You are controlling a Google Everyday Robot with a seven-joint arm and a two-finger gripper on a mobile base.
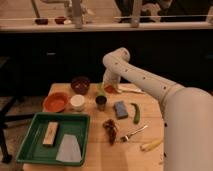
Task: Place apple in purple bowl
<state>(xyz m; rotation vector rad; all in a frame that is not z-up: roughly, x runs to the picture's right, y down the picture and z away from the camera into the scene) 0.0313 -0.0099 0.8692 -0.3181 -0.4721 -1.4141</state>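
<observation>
One relation decides my move: the apple (111,90) is held in my claw above the table (100,155). The purple bowl (80,84) lies to the claw's left as the camera sees it, near but apart. Whether my claw is open or closed, I cannot tell.

High view beside arm (145,80), facing table (152,112); gripper (106,86) near far edge.
</observation>
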